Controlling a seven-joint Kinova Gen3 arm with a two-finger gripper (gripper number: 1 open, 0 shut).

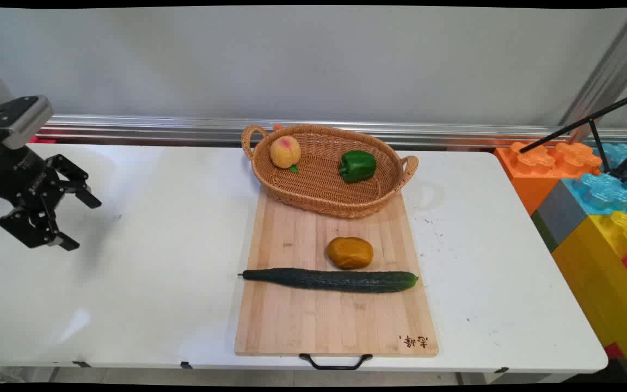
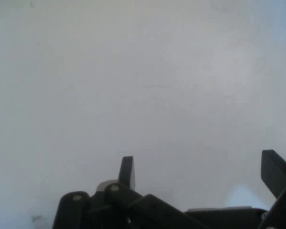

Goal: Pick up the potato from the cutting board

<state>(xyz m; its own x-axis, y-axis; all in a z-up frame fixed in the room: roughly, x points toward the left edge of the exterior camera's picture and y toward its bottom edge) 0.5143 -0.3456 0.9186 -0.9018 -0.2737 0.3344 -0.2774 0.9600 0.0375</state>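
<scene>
One basket (image 1: pixel 395 179) sits on one cutting board (image 1: pixel 335 321), holding one peach (image 1: pixel 285 152) and one green pepper (image 1: pixel 357 165); before it, one cucumber (image 1: pixel 330 280), one potato (image 1: pixel 350 252). Far left over the counter (image 1: pixel 155 272), the gripper (image 1: pixel 82 223) (image 2: pixel 200 174) has its fingers (image 2: pixel 127 171) released, empty.

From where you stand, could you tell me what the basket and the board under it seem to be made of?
The basket looks like woven wicker or rattan, tan and matt: its walls and looped handles show a plaited weave. The board looks like pale wood, perhaps bamboo, smooth and unvarnished: lengthwise strips and grain show. Its black handle could be metal; I cannot tell.

basket (image 1: pixel 329 190) behind cucumber (image 1: pixel 330 280), both on cutting board (image 1: pixel 335 321)
</scene>
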